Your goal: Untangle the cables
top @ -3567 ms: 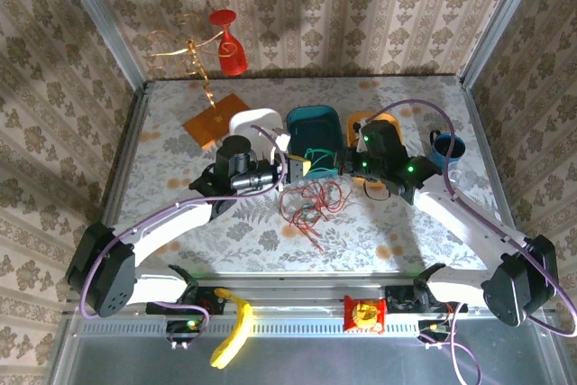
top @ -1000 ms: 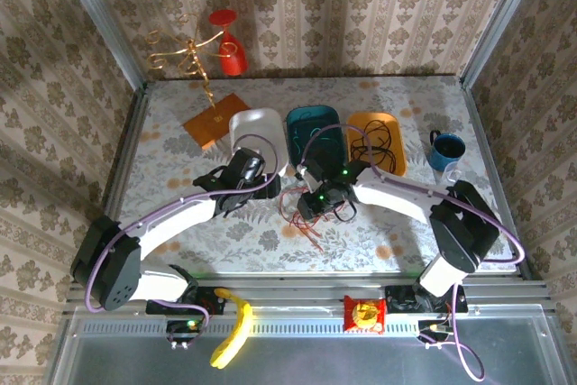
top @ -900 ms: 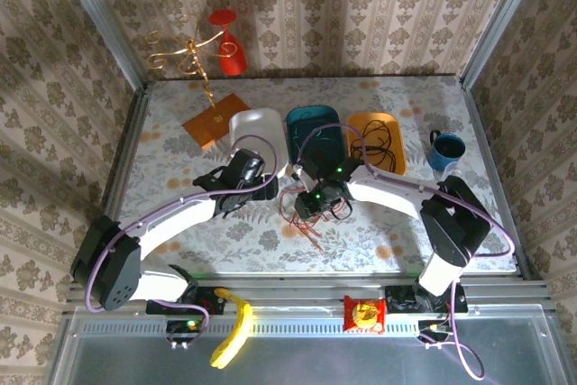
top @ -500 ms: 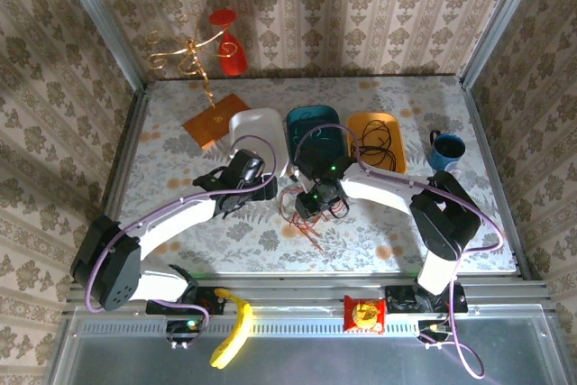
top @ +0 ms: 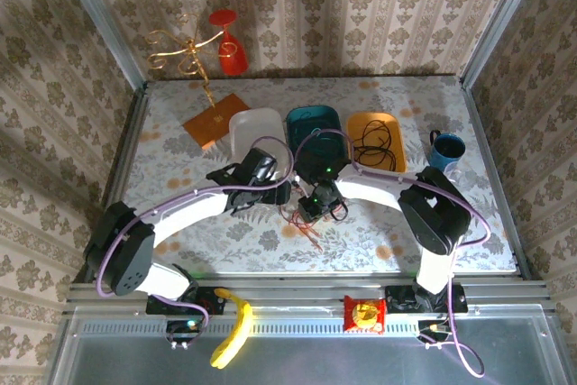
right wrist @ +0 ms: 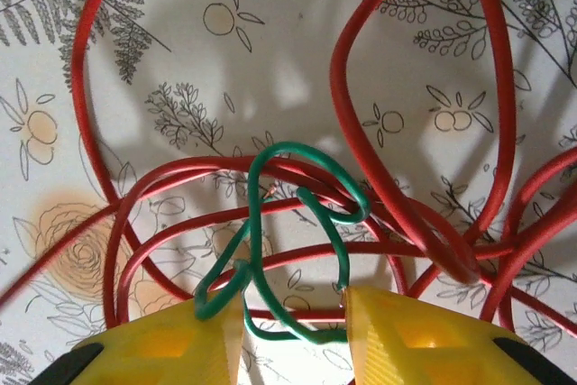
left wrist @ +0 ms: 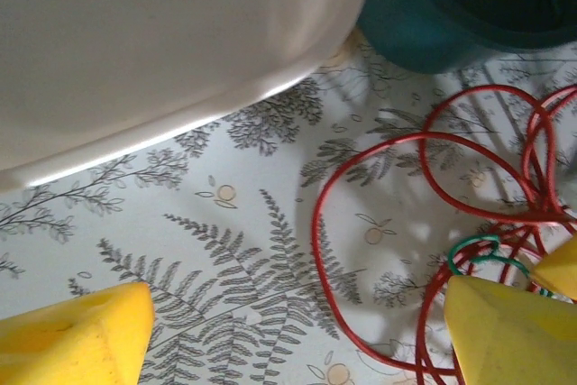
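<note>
Right gripper (right wrist: 293, 326): yellow fingers apart, low over table (right wrist: 180, 15), green cable (right wrist: 254, 205) loop sitting in gap. Red cable (right wrist: 498, 69) coils all around, tangled with green. Left gripper (left wrist: 297, 331): fingers wide apart, holding nothing, red loops just beside. White tray (left wrist: 135, 42) and teal tray (left wrist: 433, 24) past it. Black cable (top: 368, 146) lies in orange tray (top: 374, 120).

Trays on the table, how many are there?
3, side by side in a row: a white tray on the left, a teal tray in the middle, and an orange tray on the right with black cable in it.
</note>
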{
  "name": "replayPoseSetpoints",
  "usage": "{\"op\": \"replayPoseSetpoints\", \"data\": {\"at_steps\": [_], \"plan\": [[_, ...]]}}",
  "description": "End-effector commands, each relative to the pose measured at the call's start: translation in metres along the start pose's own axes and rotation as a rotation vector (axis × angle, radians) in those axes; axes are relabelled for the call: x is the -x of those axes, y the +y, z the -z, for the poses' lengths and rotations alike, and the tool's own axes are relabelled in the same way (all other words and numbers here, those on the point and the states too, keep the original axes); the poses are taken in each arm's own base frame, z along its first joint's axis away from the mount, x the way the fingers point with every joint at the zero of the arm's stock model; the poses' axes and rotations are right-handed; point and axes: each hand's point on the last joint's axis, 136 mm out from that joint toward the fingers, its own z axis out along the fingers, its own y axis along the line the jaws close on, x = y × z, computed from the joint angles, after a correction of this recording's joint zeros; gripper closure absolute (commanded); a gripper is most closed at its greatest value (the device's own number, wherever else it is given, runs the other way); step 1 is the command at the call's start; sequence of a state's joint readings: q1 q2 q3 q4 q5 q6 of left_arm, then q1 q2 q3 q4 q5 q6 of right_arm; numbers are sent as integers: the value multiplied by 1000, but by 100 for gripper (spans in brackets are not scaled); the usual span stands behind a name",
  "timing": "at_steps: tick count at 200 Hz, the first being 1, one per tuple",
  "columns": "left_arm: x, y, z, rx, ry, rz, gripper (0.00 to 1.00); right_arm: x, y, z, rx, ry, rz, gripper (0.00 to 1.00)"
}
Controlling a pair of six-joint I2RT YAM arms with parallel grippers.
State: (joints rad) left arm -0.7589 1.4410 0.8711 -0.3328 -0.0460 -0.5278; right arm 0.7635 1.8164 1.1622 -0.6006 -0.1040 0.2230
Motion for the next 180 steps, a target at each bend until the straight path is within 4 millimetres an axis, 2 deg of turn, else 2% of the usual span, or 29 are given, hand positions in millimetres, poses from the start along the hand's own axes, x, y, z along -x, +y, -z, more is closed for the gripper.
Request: {"op": "replayPoseSetpoints", "data": {"at_steps": [1, 17, 37, 73, 119, 150, 157, 180], "plan": [[-4, -12, -1, -43, 46, -59, 16, 6, -6, -5, -37, -6, 18, 70], [-6, -15, -4, -48, 67, -77, 17, 8, -6, 2, -30, -28, 9, 86], [-7, -22, -9, -56, 88, -106, 20, 10, -4, 18, 5, -73, -7, 92], [-12, -40, -23, -89, 138, -184, 23, 11, -11, 52, 67, -165, -84, 93], [-22, -43, -43, -77, 205, -219, 32, 16, -28, 84, 113, -269, -206, 93], [-29, -45, -51, -93, 229, -220, 53, 24, -47, 106, 156, -378, -327, 92], [-29, -46, -52, -98, 231, -221, 60, 24, -51, 117, 166, -416, -350, 92], [-32, -44, -53, -93, 238, -220, 87, 22, -67, 133, 163, -481, -411, 91]]}}
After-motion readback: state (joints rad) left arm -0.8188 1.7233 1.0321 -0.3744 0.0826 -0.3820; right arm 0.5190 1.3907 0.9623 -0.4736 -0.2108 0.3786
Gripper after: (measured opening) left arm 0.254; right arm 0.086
